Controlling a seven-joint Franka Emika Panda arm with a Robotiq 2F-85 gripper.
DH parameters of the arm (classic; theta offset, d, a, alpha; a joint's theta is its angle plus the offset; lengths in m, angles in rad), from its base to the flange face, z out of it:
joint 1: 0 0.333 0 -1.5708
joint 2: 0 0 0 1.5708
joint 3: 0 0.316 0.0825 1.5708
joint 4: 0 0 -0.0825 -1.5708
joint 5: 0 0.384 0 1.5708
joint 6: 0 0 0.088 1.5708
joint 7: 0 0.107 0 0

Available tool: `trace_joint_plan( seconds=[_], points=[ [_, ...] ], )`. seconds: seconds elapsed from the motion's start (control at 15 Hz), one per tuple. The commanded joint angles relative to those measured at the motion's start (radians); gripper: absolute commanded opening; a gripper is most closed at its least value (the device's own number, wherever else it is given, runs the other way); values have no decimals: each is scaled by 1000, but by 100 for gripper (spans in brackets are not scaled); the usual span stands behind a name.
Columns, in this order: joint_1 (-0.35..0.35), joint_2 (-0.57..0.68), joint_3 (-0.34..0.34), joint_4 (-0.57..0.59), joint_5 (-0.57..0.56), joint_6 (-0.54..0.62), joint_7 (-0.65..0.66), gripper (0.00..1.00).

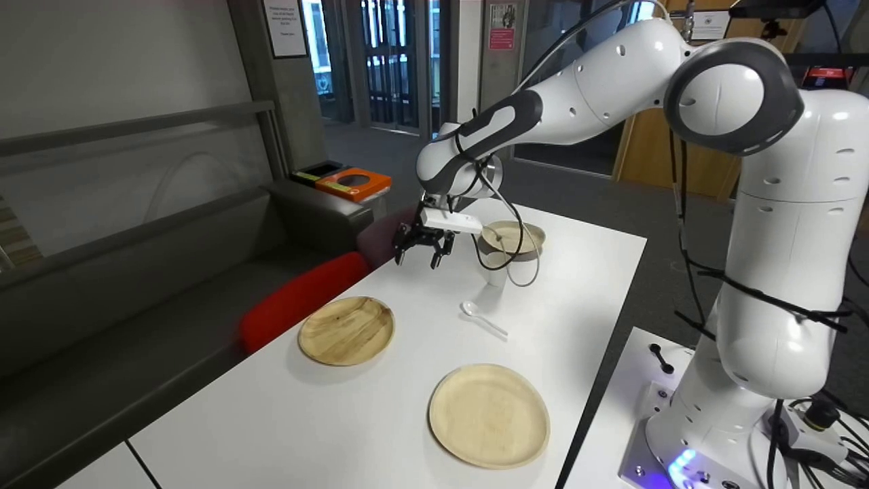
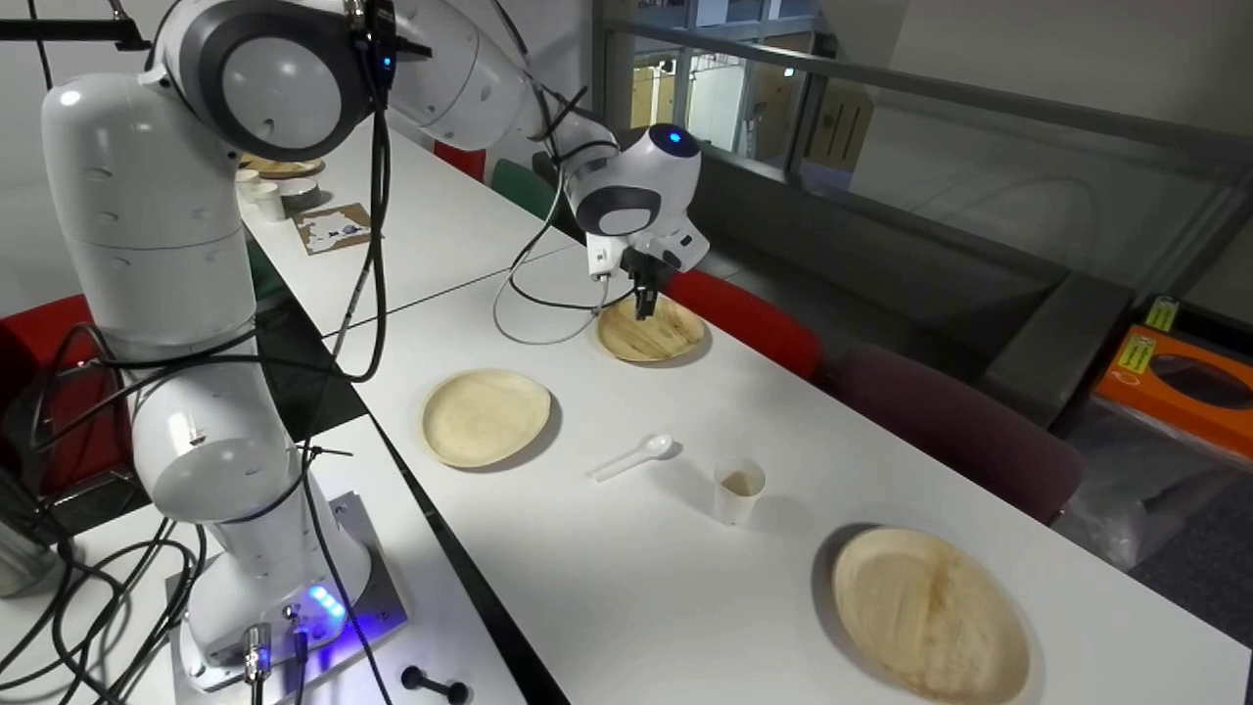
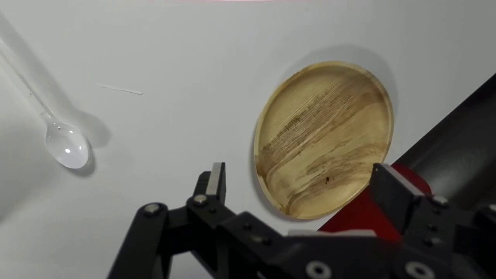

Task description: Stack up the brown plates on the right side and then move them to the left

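Three light brown plates lie apart on the white table. The streaked plate (image 1: 347, 331) is near the edge by the red chair; it also shows in an exterior view (image 2: 666, 333), partly behind the gripper, and in the wrist view (image 3: 325, 135). A pale plate (image 1: 489, 416) (image 2: 486, 418) lies near the robot-side edge. The third plate (image 2: 933, 617) is beyond the cup and partly behind cables in an exterior view (image 1: 526, 234); it is out of the wrist view. My gripper (image 1: 417, 259) (image 2: 644, 311) (image 3: 298, 167) is open and empty, above the table, with the streaked plate framed between its fingers.
A white spoon (image 1: 483, 319) (image 2: 634, 458) (image 3: 68, 145) lies between the plates. A white cup (image 2: 738, 493) (image 1: 496, 275) stands upright near the third plate. A red chair (image 1: 302, 299) and a dark red chair (image 2: 954, 421) line the far edge. Loose cables (image 2: 548, 338) hang from the arm.
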Motion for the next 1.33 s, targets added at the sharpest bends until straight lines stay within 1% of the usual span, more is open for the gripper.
trace_joint_plan(
  seconds=[0.0,0.2,0.27,0.4,0.6,0.8,0.93,1.07,1.27],
  points=[
    [-11,1,12,1,-5,-1,4,100],
    [-11,0,12,1,-5,-1,4,100],
    [-6,4,14,-7,7,48,18,100],
    [2,97,9,63,-8,61,84,100],
    [6,289,-3,197,-37,53,195,100],
    [-1,464,0,348,-34,16,229,100],
    [-1,557,-1,441,-36,-2,253,100],
    [-3,627,2,519,-35,-10,267,100],
    [-12,681,16,597,-24,-15,266,100]
  ],
)
